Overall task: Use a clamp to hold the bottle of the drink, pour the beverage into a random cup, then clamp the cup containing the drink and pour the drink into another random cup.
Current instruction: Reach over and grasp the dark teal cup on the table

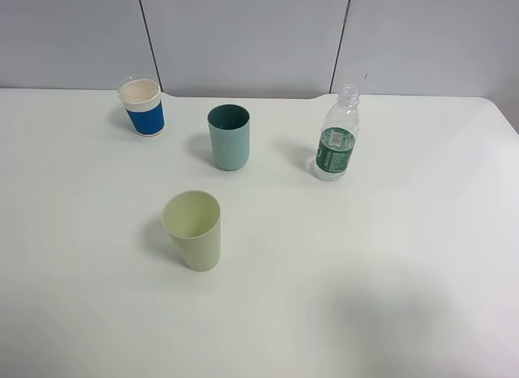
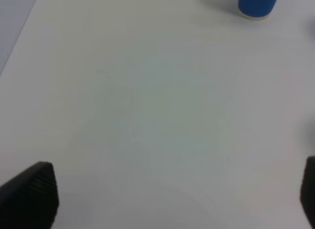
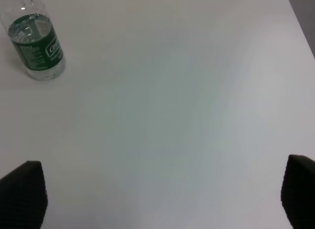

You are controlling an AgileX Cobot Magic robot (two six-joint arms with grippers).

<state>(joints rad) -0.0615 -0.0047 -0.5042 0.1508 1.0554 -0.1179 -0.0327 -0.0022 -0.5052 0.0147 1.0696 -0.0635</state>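
Observation:
A clear ribbed bottle [image 1: 336, 139] with a dark green label and no cap stands upright at the back right of the white table; it also shows in the right wrist view as the bottle [image 3: 37, 47]. The teal tumbler [image 1: 229, 136] stands upright at the back middle. In front of it stands the pale yellow-green tumbler [image 1: 195, 229]. Neither arm shows in the high view. My left gripper [image 2: 174, 199] is open over bare table, and my right gripper [image 3: 162, 194] is open too, well apart from the bottle. The beverage is too faint to make out.
A white paper cup with a blue sleeve [image 1: 143, 106] stands at the back left, its base also seen as the blue-sleeved cup [image 2: 257, 4]. The white table [image 1: 389, 256] meets a grey wall at the back, and its right edge [image 3: 300, 27] lies close to the right arm.

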